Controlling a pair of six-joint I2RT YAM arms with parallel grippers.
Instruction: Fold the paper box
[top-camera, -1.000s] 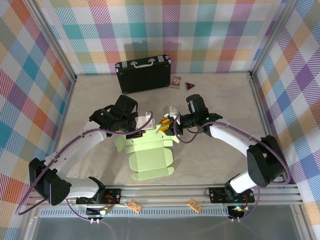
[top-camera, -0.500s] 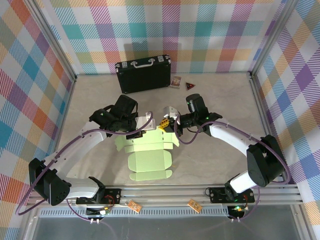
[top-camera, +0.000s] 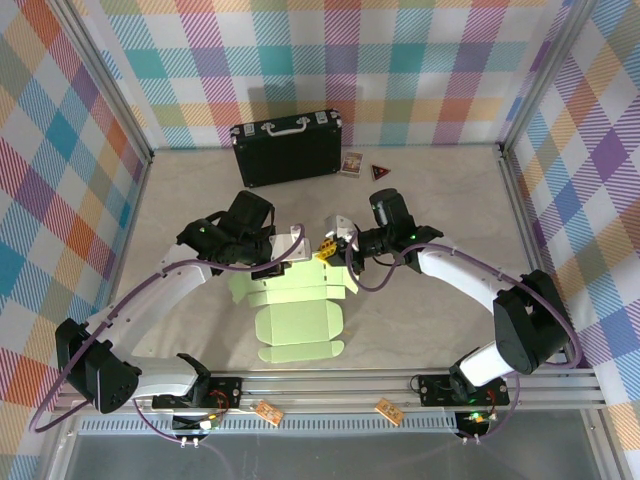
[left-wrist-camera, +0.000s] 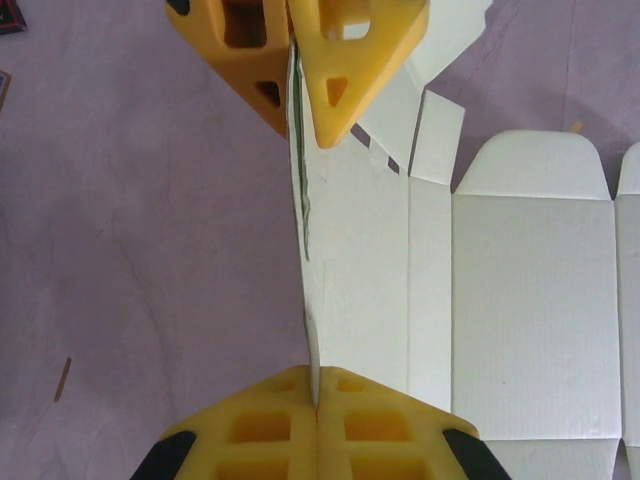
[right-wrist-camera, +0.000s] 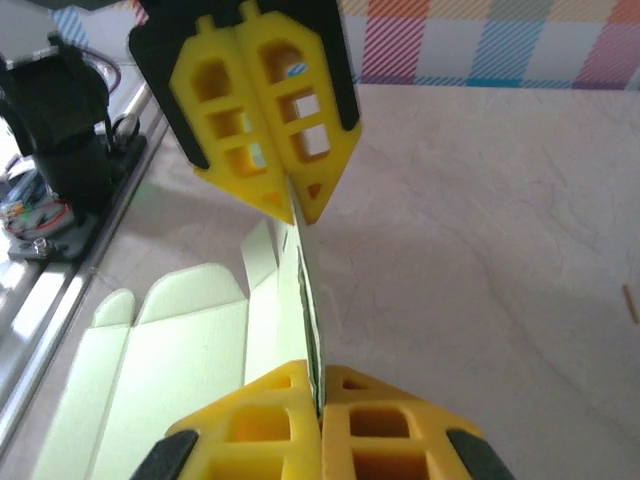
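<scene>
The paper box (top-camera: 298, 312) is a pale green creased cut-out lying flat on the table between the arms, with its far flap folded upright. My left gripper (top-camera: 293, 254) and right gripper (top-camera: 327, 250) meet at that flap from opposite ends. In the left wrist view my left gripper (left-wrist-camera: 317, 385) is shut on the flap's thin edge (left-wrist-camera: 303, 240), and the flat panels (left-wrist-camera: 530, 320) spread to the right. The right gripper (right-wrist-camera: 320, 398) is shut on the same upright edge, facing the left gripper's yellow fingers (right-wrist-camera: 262, 110).
A black case (top-camera: 288, 150) stands at the back wall, with a small card (top-camera: 351, 163) and a red triangle (top-camera: 380, 172) beside it. Metal frame posts and plaid walls close the sides. Two orange tags (top-camera: 265, 412) lie by the near rail.
The right gripper has closed on the upright flap. The card has stayed in place. The left gripper has kept its hold.
</scene>
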